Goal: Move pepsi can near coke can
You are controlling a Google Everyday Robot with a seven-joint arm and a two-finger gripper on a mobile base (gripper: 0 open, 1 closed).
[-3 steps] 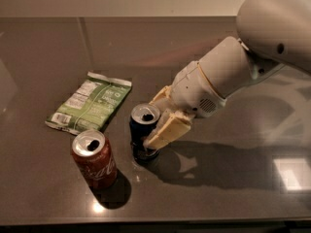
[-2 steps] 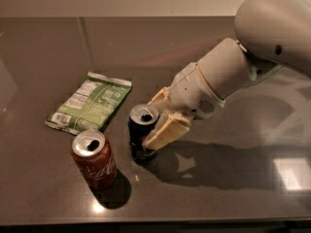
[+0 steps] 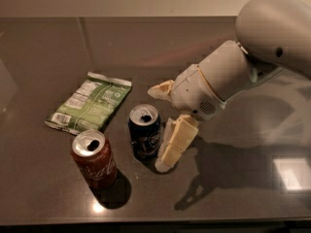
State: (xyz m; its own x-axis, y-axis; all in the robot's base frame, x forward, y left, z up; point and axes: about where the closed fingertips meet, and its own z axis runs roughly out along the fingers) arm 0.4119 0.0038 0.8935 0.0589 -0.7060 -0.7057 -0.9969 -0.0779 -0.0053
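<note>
The pepsi can (image 3: 145, 134), dark blue with a silver top, stands upright on the dark table. The coke can (image 3: 94, 158), red with white script, stands upright just to its left and a little nearer the front edge, with a small gap between them. My gripper (image 3: 157, 128) comes in from the right on the white arm (image 3: 228, 76) and is open. One cream finger (image 3: 175, 142) lies against the pepsi can's right side. The other finger (image 3: 160, 89) is behind the can and apart from it.
A green snack bag (image 3: 90, 103) lies flat behind and to the left of the two cans. The table's front edge (image 3: 146, 223) runs close below the coke can. The bulky arm covers the right part of the table.
The far finger has moved back from the pepsi can, so the jaws stand wider. Both cans and the bag have stayed in place.
</note>
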